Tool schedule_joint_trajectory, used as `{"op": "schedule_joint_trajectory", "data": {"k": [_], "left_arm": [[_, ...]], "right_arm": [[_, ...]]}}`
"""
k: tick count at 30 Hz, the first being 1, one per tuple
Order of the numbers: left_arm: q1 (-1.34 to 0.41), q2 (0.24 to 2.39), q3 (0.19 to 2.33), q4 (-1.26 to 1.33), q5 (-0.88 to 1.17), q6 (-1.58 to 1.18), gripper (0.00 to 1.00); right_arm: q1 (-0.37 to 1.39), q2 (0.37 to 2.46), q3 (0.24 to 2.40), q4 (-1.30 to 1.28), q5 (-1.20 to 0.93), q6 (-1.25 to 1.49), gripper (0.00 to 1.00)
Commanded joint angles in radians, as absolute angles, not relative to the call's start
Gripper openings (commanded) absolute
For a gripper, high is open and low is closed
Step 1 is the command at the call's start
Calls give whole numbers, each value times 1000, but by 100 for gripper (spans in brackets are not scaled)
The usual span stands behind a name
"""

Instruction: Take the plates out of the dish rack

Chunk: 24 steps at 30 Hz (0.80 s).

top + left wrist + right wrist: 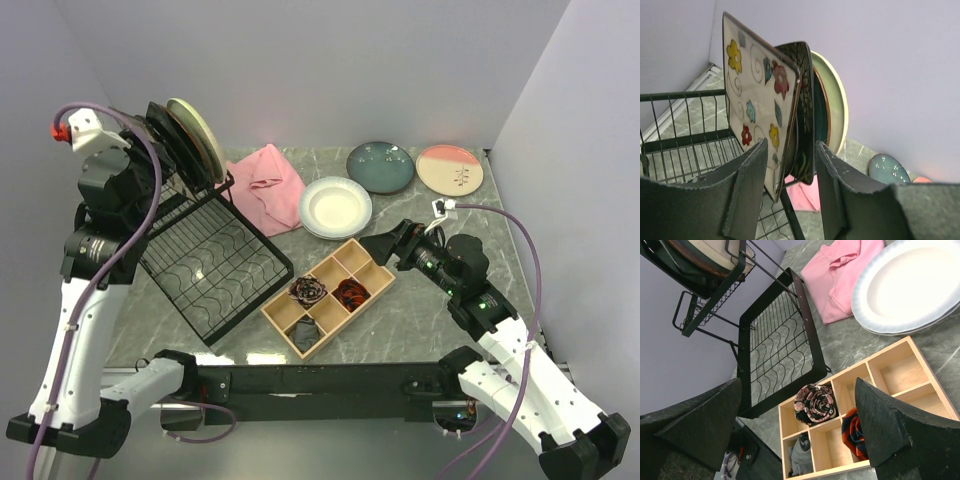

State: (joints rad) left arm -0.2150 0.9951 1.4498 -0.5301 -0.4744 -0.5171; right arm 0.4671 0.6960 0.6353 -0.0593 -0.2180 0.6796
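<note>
Straddling the lower edges of the square cream floral plate and square black floral plate, the left tool stands half-narrowed; cannot tell if it pinches yet. Both plates stand upright in the dish rack, upper left of the top view. Right tool is wide and empty over the wooden tray. Step, as judged: grasping the next plate. Next move calls for clamping one plate only, lifting clear of the wires, then setting down near the white plate.
</note>
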Motion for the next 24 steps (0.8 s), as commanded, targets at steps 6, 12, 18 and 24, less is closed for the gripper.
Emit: {"op": "schedule_joint_trajectory", "data": {"k": [6, 12, 18, 24], "left_arm": [[-196, 1089, 1537, -492, -506, -492, 47], [-195, 1066, 1459, -442, -541, -486, 45], [-189, 1091, 1430, -399, -528, -474, 45], [-187, 1123, 1417, -393, -535, -480, 43]], "right_arm": [[474, 686, 657, -44, -189, 661, 100], [476, 681, 657, -44, -187, 663, 100], [474, 681, 655, -43, -187, 663, 100], [474, 678, 658, -52, -178, 658, 100]]}}
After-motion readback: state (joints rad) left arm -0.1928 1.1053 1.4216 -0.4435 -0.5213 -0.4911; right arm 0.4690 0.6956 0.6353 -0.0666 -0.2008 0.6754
